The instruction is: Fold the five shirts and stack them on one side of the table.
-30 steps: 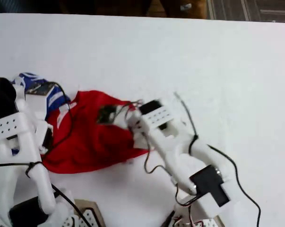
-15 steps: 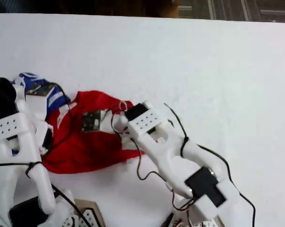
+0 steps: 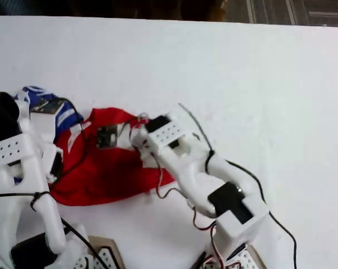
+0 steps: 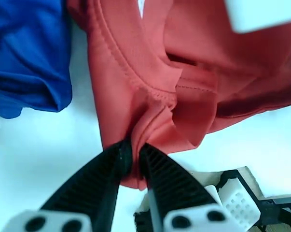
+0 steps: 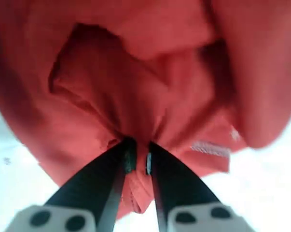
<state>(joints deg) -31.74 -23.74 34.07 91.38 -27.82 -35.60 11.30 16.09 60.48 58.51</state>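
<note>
red shirt (image 3: pixel 101 174) lies crumpled on the table (image 3: pixel 241 73). left gripper (image 4: pixel 134 157) is clamped on a fold at the red shirt's edge. right gripper (image 5: pixel 138 157) is pinched tight on a bunch of the red shirt's cloth. blue shirt (image 4: pixel 24 53) lies just beside the red shirt.

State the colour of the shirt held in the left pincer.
Red; the shirt shows best in the left wrist view.
</note>
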